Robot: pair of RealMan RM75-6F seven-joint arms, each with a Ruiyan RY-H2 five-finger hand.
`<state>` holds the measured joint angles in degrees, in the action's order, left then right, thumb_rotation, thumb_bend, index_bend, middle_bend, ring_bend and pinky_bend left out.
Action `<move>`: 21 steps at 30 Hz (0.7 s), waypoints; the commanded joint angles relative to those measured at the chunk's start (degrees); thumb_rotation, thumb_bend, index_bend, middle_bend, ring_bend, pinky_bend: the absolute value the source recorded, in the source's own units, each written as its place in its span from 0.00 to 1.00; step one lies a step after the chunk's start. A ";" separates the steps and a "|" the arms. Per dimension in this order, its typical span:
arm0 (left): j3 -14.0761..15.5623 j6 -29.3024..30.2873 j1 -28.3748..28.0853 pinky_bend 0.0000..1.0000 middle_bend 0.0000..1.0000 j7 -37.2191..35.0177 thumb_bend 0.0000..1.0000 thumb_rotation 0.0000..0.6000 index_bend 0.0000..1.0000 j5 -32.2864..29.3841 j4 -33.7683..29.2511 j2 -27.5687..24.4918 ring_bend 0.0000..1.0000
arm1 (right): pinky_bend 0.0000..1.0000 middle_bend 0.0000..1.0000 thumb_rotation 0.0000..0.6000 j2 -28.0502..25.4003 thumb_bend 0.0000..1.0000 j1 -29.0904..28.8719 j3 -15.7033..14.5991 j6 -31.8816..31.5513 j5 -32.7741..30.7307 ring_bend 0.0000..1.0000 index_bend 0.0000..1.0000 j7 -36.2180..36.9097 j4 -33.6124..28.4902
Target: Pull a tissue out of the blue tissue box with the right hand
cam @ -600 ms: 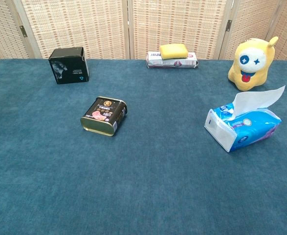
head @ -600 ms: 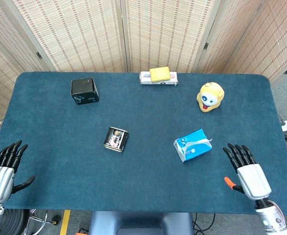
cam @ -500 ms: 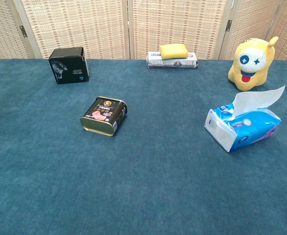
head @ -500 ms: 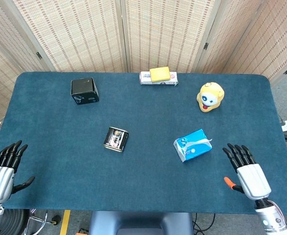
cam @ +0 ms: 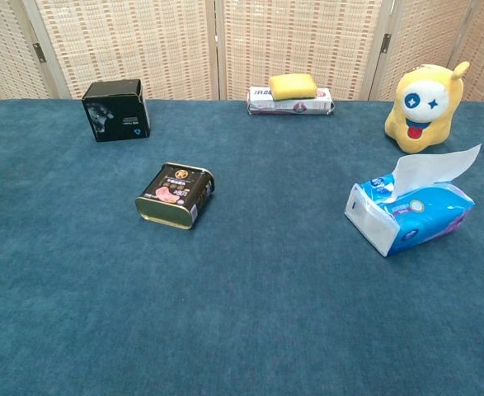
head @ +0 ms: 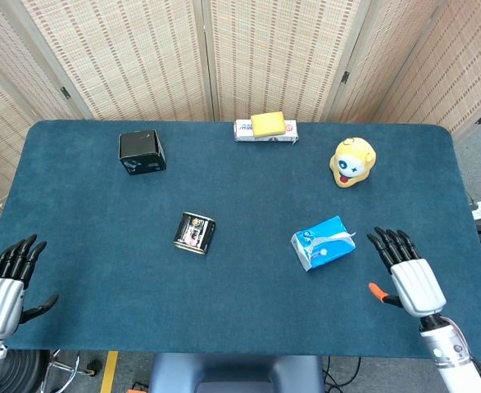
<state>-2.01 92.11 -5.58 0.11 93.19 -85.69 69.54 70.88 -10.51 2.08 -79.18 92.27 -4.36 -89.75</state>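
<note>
Right hand [head: 408, 274] seen empty, fingers spread, near table edge | left hand [head: 2, 286] likewise empty and spread | blue soft-pack tissue box [head: 323, 243] lain left of right hand, white tissue [cam: 435, 167] protruding

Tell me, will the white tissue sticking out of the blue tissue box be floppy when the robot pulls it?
Probably floppy: the white tissue looks thin and bends over at its tip. The blue tissue box looks like a soft, light pack, so it might slide or lift along. The right hand is open beside it, not touching.
</note>
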 commanded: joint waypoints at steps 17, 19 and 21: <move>-0.15 -0.09 0.01 0.13 0.00 -1.40 0.22 1.00 0.00 -0.38 -0.01 -0.55 0.00 | 0.00 0.25 1.00 10.58 0.18 -13.04 8.72 15.10 -15.19 0.00 0.30 -11.13 2.33; -0.19 -0.04 0.02 0.13 0.00 -1.55 0.22 1.00 0.00 -0.39 0.00 -0.58 0.00 | 0.00 0.32 1.00 12.23 0.23 -13.79 9.01 15.05 -15.89 0.01 0.40 -11.84 3.77; -0.23 -0.04 0.02 0.13 0.00 -1.71 0.22 1.00 0.00 -0.45 0.04 -0.61 0.00 | 0.00 0.39 1.00 13.26 0.26 -14.03 8.97 14.70 -16.17 0.03 0.49 -12.15 4.91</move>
<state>-2.23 92.07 -5.56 -1.61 92.74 -85.66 68.94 83.37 -24.11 10.88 -64.37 76.51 -16.08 -85.62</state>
